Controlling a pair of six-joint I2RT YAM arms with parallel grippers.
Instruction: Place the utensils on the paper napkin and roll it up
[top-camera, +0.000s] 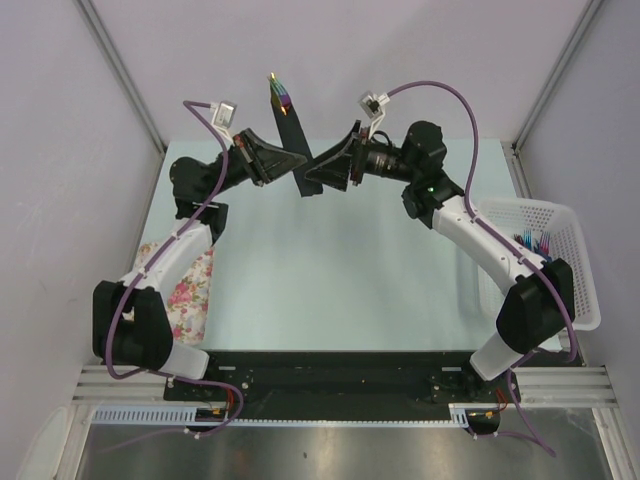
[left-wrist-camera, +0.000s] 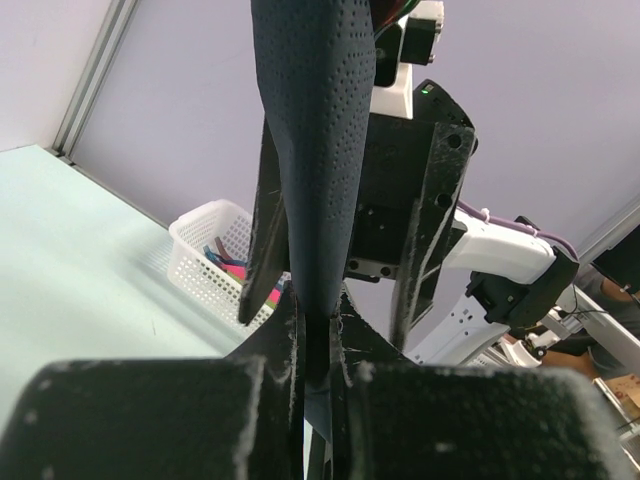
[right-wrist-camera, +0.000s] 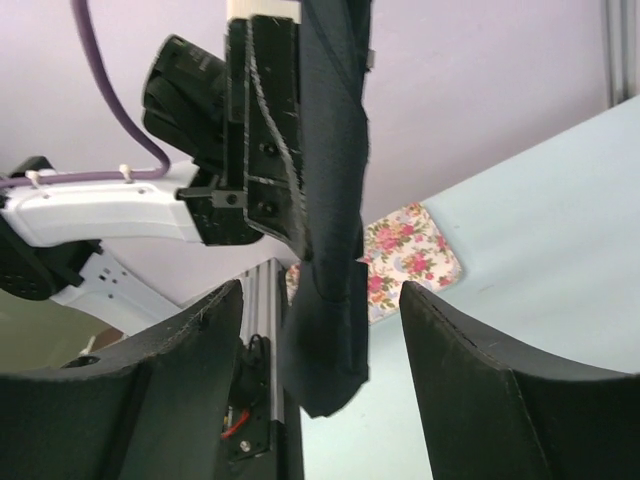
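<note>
The black paper napkin (top-camera: 293, 133) is rolled into a slim tube and held up in the air at the back of the table. Utensil tips (top-camera: 280, 92) poke out of its top end; the rest of the utensils is hidden inside. My left gripper (top-camera: 292, 160) is shut on the roll; in the left wrist view the roll (left-wrist-camera: 315, 150) is pinched between the pads (left-wrist-camera: 318, 345). My right gripper (top-camera: 322, 172) is open around the roll's lower end (right-wrist-camera: 335, 300), its fingers (right-wrist-camera: 470, 380) well apart and not touching it.
A white mesh basket (top-camera: 560, 225) with coloured bundles stands at the right edge and shows in the left wrist view (left-wrist-camera: 205, 225). A floral cloth (top-camera: 192, 292) lies at the left under my left arm and shows in the right wrist view (right-wrist-camera: 410, 250).
</note>
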